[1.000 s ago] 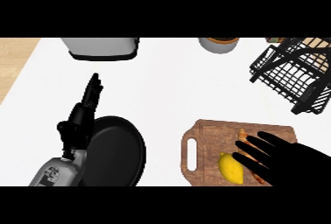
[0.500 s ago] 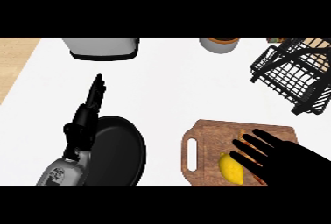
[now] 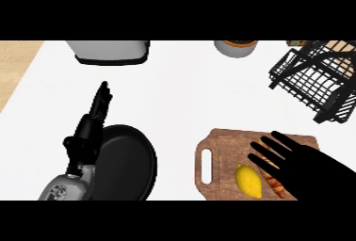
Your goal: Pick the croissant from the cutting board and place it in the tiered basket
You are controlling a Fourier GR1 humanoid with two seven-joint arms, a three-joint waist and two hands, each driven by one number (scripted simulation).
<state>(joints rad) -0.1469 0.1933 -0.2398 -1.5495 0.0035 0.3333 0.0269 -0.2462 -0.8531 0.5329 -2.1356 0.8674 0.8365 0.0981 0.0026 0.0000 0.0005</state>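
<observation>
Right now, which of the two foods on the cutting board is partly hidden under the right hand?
The croissant: the right hand covers most of it, while the yellow lemon lies fully visible beside it.

On the surface (image 3: 188, 89), the pan (image 3: 125, 162) lies left of the cutting board (image 3: 219, 155); the tiered basket (image 3: 313, 77) stands behind, right.

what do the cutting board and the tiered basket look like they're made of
Cutting board: looks like wood, brown with visible grain streaks and a matte finish. Tiered basket: seems to be black wire, probably coated metal, judging by its thin open grid of bars.
</observation>
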